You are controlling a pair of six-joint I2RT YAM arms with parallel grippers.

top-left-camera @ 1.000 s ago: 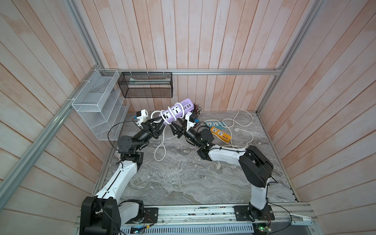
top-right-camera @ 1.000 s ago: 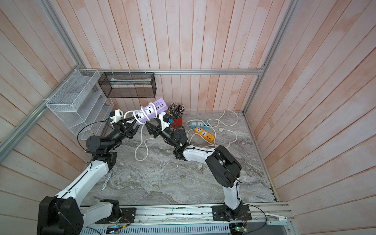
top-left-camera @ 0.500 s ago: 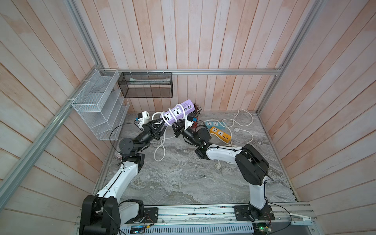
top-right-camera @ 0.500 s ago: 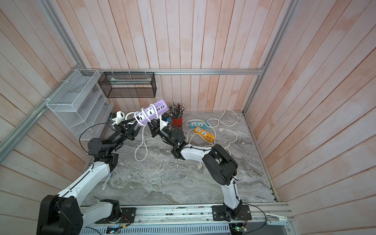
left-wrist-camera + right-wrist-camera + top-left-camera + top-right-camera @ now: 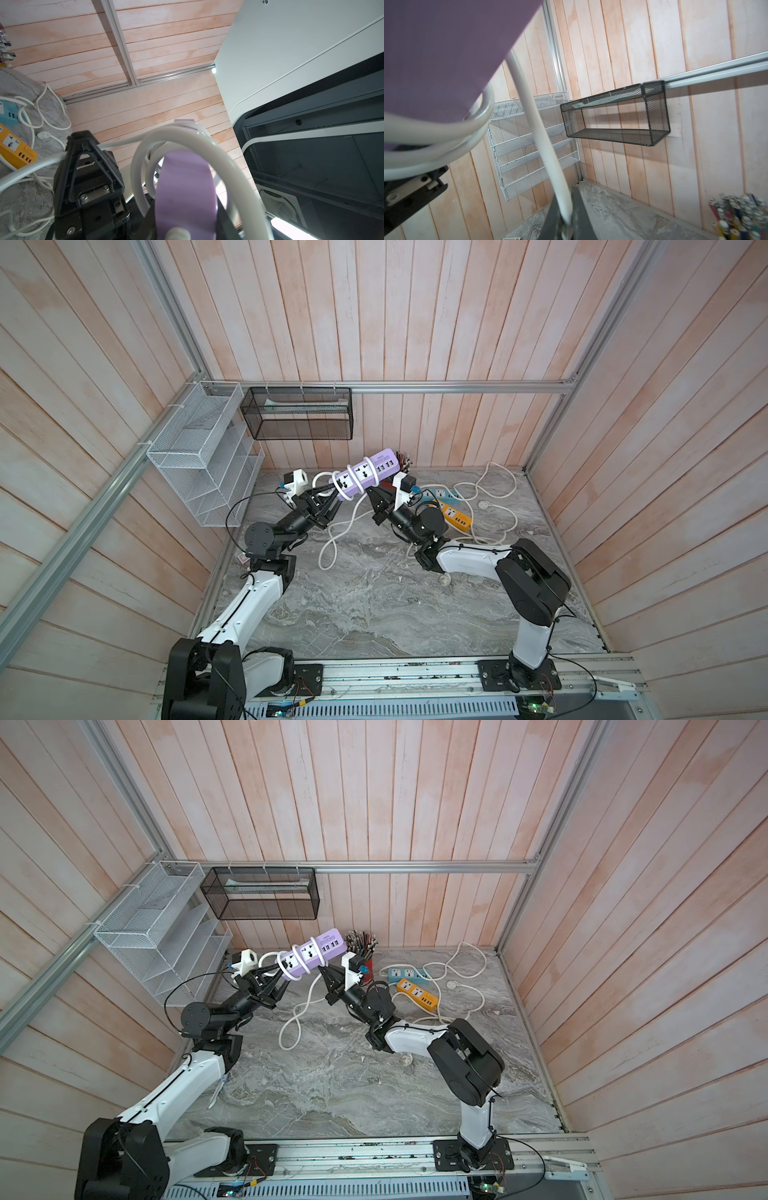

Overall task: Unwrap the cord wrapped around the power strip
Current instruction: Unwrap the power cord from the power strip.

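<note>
Power strip [image 5: 365, 473] is hanging above the table [image 5: 374, 605], and we're clamping one end in our left gripper [image 5: 332, 494] while our right gripper [image 5: 372, 494] is pinching the cord [image 5: 542, 133]. Pulling sideways, we're risking cinching it tighter or yanking the strip loose.

Grey stone-look table [image 5: 374, 614]. On it, at approx. 1 o'clock: blue plug strip [image 5: 440, 492] w/ orange plug strip [image 5: 455, 517] just beside it, their white cords [image 5: 494, 494] in messy loops round them. At 12 o'clock, by the back wall: red cup [image 5: 369, 960] full of pencils. At 10 o'clock: loop of white cord [image 5: 328, 549] lies flat.
</note>
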